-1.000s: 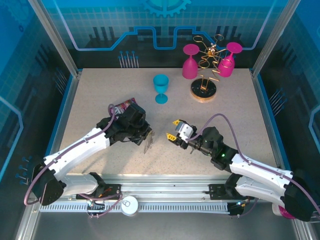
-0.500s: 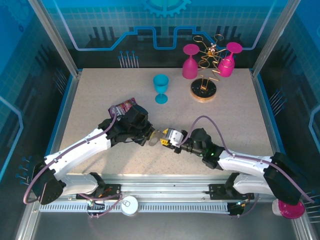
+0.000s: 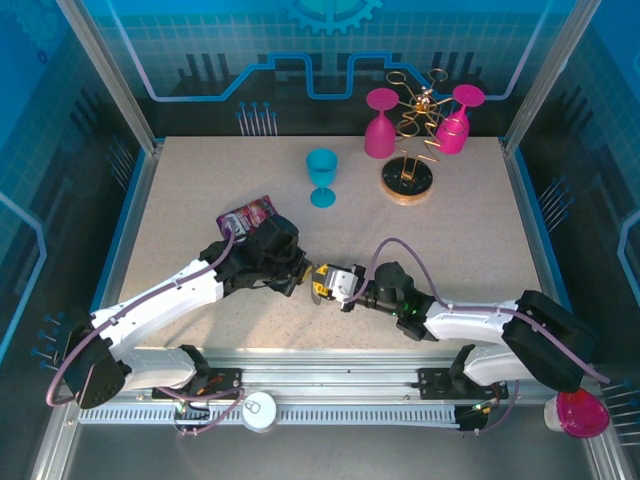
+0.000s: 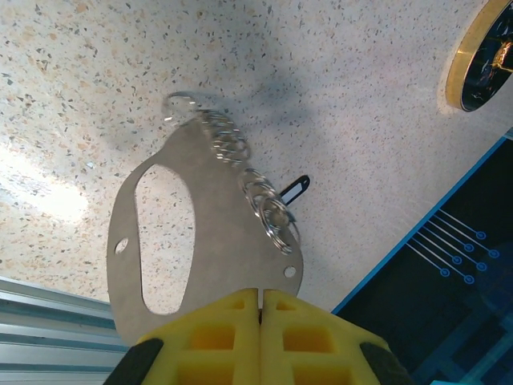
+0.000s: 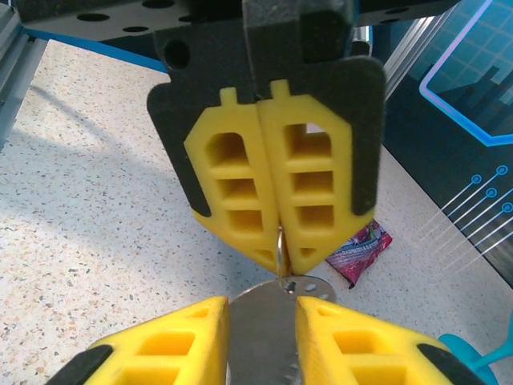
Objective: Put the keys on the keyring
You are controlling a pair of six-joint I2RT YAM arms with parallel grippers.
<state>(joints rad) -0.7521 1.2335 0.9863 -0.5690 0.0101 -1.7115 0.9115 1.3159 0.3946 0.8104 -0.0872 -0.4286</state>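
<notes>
The right gripper (image 5: 262, 314) has its yellow fingers (image 5: 172, 341) either side of the grey keyring (image 5: 264, 346), close against its edges; contact is unclear. Opposite, the left gripper (image 5: 280, 253), fingers pressed together, pinches the keyring's far end. A pink packet (image 5: 358, 250) lies on the speckled desk (image 5: 96, 241)

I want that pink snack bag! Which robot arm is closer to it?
Left. The left gripper is close to the snack bag, on its near-right side. The right gripper is farther right, beyond the left one.
</notes>
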